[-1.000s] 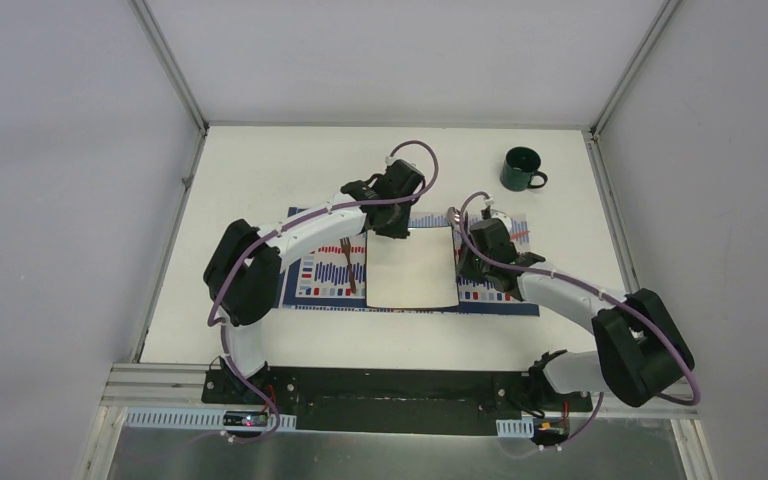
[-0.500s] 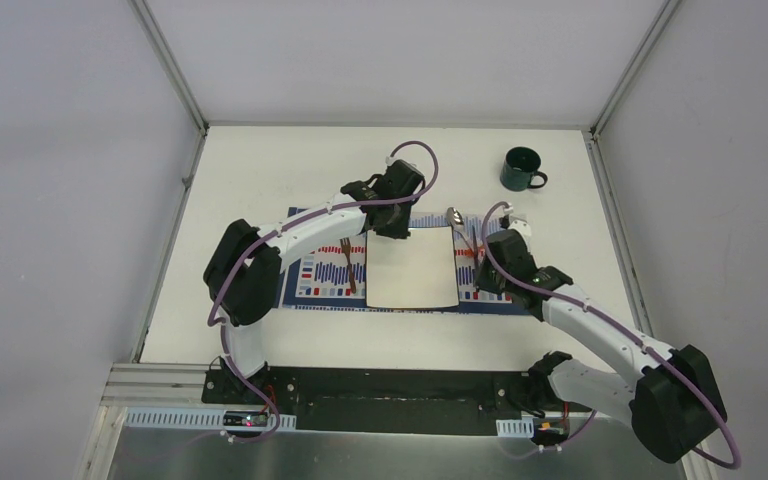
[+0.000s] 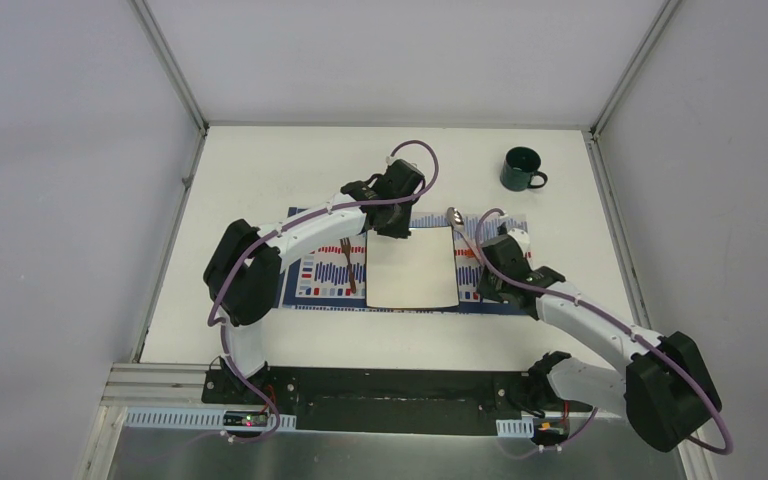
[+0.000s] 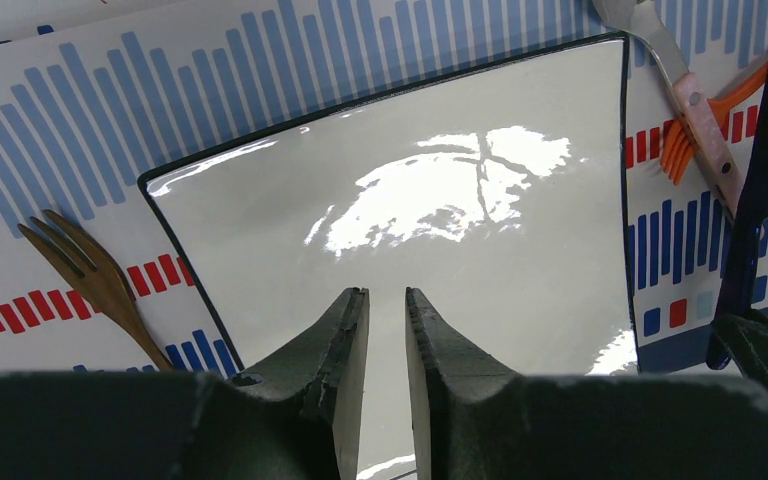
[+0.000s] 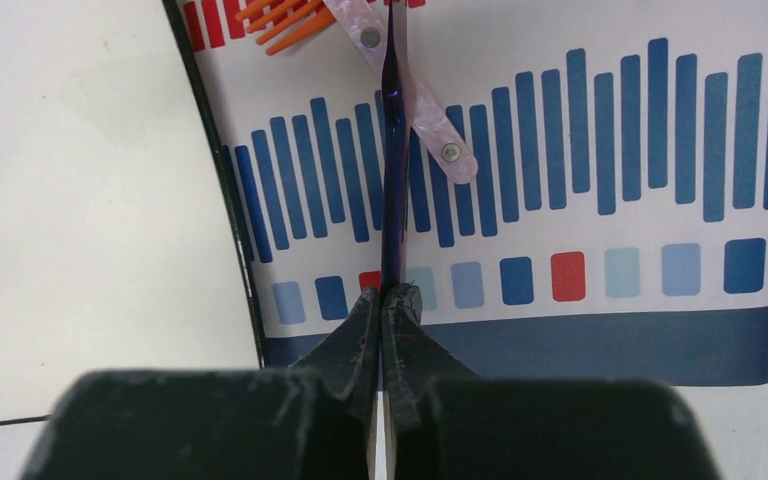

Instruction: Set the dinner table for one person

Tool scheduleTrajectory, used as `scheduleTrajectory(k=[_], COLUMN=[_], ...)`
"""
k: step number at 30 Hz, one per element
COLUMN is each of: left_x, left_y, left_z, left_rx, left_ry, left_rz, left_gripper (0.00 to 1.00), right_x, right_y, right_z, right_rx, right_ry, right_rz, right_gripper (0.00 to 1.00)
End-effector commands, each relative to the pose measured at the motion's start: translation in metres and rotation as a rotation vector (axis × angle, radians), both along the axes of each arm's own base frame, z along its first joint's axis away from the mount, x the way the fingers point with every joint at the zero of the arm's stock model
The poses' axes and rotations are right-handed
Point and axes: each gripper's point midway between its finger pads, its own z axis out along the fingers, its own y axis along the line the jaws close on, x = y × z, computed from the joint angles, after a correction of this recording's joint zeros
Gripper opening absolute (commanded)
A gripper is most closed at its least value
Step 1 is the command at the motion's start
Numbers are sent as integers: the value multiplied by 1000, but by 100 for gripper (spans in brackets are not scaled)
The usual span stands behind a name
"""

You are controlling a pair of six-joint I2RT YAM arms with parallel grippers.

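The white worktop fills the floor between the grey walls, edged with aluminium frame rails, with both arm bases at its near side. A blue-, red- and white-striped placemat lies across its middle, and a square white plate sits on the centre of that mat. The left pincer hangs over the far part of the plate, released: its jaws stand only a narrow slit apart, and nothing but glossy plate surface shows between them. The right pincer is over the mat's near right part, just beside the plate's right edge, and is clenched on the end of a thin dark blue knife. Seen edge-on from the wrist, the knife runs straight away from the fingertips over the blue bars of the mat. It crosses the pink riveted handle of a spoon that lies slantwise on the mat; whether the two touch cannot be told. An orange fork lies with its tines just beside the spoon handle, close to the plate's right rim. A wooden fork lies on the mat left of the plate. A dark green mug stands upright on the bare worktop at the far right, well apart from the mat.
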Motion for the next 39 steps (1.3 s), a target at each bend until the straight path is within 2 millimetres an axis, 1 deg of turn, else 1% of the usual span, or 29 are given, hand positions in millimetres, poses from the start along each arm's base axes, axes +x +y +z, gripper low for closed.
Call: scheduleTrajectory(k=[1,5,12,14,16,18,24,28,34,35,36,37,38,39], left_x=[8,9,9,10,10,9,9,8,7,7,7,6,7,7], left_y=[-3,-4,-4,-3,-3,-2,0,-1,-2,-1,-1,-1,0,1], left_z=[34,34,35,35,35,36,32,29,27,27,27,26,26,26], left_rx=[-66,-64,-64,-64,-65,-67,-70,-77,-84,-83,-83,-81,-80,-78], left_ry=[-66,-64,-65,-66,-65,-65,-57,-53,-50,-50,-52,-52,-53,-53], left_rz=[3,-2,-8,-8,-9,-8,-4,-3,-4,-3,-3,-3,-2,0], left_gripper=[22,22,22,22,22,22,22,21,21,21,21,21,21,21], right_x=[16,30,57,61,61,56,38,33,39,41,42,43,44,46], right_y=[-2,-4,-25,-28,-28,-26,-35,-39,-51,-52,-52,-52,-51,-51], right_z=[7,18,43,45,41,34,15,14,18,19,20,21,22,24], right_rx=[-22,-38,-90,-96,-97,-92,-111,-107,-149,-149,-153,-152,-151,-152], right_ry=[-47,-70,-104,-90,-73,-49,11,19,37,36,35,31,27,23], right_rz=[-29,-41,-79,-80,-72,-65,-67,-87,-125,-129,-132,-132,-128,-129], right_gripper=[0,0,0,0,0,0,0,0,0,6,18,37,45,50])
